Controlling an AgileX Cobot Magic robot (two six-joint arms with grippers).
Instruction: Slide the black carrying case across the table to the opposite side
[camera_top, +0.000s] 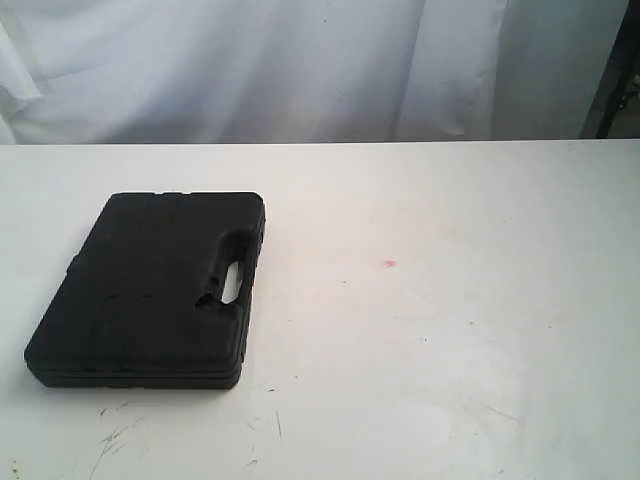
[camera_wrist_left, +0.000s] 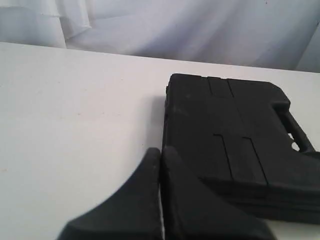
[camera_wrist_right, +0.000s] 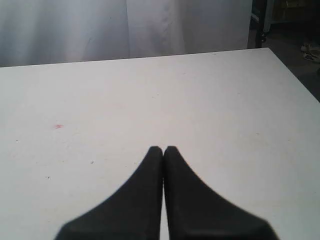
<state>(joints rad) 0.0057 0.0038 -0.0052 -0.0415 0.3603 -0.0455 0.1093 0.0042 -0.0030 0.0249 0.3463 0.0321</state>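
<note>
Left end effector (camera_wrist_left: 161, 150) and right end effector (camera_wrist_right: 163, 148) fully closed.

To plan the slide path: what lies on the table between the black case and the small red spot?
Nothing. In the exterior view, the table between the black case and the red spot is bare white surface, free of objects.

Black case (camera_top: 150, 290) flat on the white table (camera_top: 450, 300).
The case lay shut on my left side of the table, well apart from the far edge, its handle slot (camera_top: 231, 282) turned toward the middle. The tabletop was scuffed and scratched near the case, with a small red spot (camera_top: 389, 264) further to my right.
</note>
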